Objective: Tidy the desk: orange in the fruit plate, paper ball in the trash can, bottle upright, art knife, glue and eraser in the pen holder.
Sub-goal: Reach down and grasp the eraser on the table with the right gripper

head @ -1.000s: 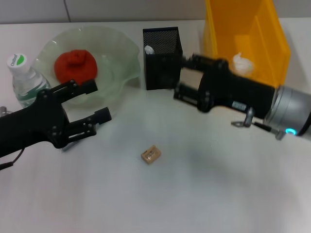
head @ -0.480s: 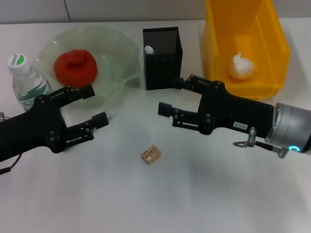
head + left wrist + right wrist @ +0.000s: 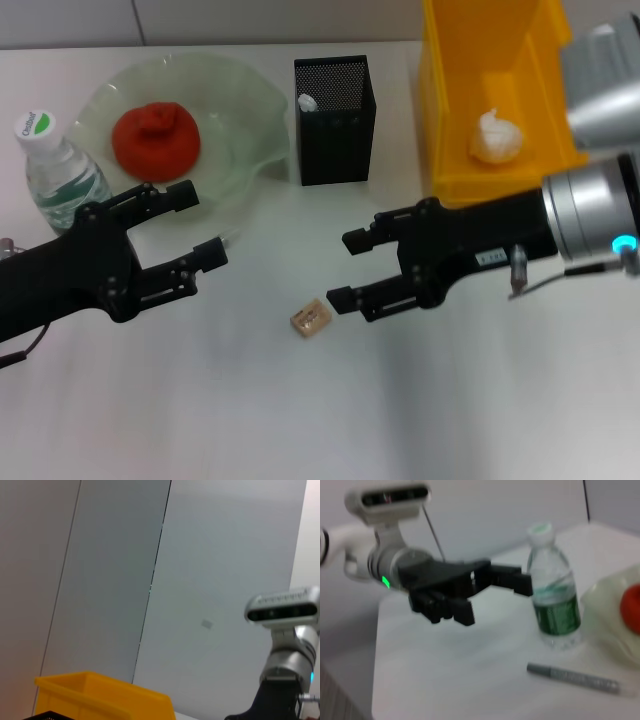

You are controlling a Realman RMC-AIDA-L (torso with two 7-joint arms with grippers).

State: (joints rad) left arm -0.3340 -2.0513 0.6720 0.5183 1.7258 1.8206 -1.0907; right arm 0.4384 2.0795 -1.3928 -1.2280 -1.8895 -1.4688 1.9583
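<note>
Right claw [image 3: 342,270] open beside eraser [image 3: 310,318], bottle [image 3: 58,170] label unreadable

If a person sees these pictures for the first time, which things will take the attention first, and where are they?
The bright yellow trash can at the far right of the desk stands out first, with the white paper ball inside it. Next is the red-orange orange in the pale-green fruit plate at the far left. In front, the open right gripper hovers beside the small tan eraser.
</note>
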